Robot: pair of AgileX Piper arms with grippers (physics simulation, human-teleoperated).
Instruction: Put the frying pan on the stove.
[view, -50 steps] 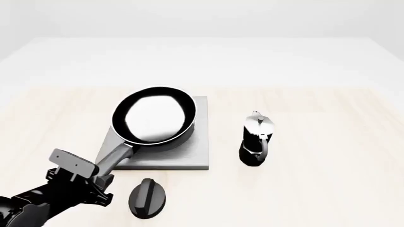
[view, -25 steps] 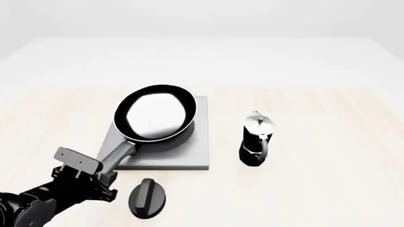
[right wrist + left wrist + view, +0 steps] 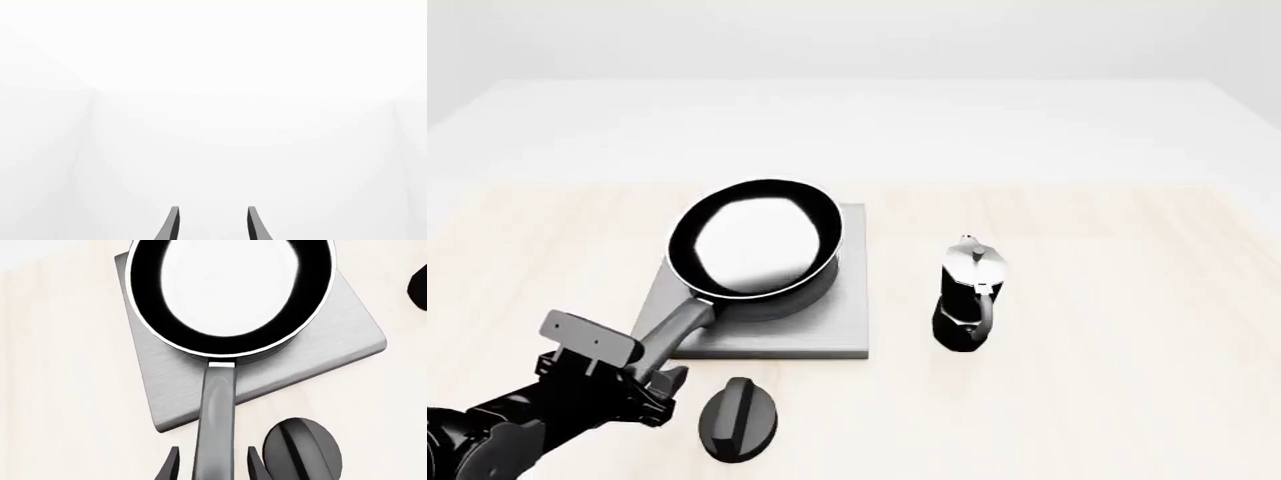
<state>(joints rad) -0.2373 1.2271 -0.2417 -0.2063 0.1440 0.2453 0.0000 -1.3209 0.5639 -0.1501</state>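
Left pincer stood spread, fingers either side of the handle with gaps showing, while the pan sat on the stove toward the table's far-left part; rigid, probably bowl-heavy, best gripped along that handle.

The pale wooden tabletop carries the grey square stove, a black-and-silver moka pot to its right, and a black oval knob just before it.
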